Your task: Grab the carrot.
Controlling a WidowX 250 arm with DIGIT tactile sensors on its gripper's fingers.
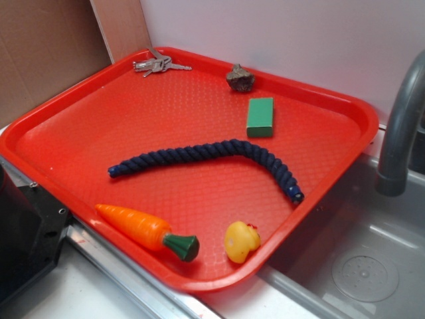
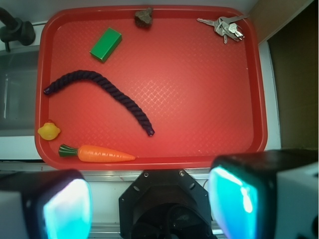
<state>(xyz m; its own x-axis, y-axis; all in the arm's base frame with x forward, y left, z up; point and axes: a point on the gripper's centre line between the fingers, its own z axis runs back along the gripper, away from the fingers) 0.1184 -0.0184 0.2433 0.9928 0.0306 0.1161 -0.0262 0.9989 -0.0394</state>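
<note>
Carrot lies flat on the red tray, at about 7 o'clock in the exterior view, along the near rim. Orange tip points to 9, green stub to 4. In the wrist view it sits at 7 o'clock on the tray too, stub to 9, tip to 3.

Gripper: two fingers wide apart at the bottom of the wrist view, nothing between them, off the tray on the near side. Released, well apart from the carrot.

Surface: textured red plastic tray on a white counter. Sink basin at 4 o'clock of the tray, grey faucet at 3. White wall behind, brown board at 10.

Count on the tray: one carrot, one yellow duck just beside the carrot's stub and apart from it, one dark blue rope curved across the middle, one green block at 1, one brown rock at 12, one bunch of keys at 11.
</note>
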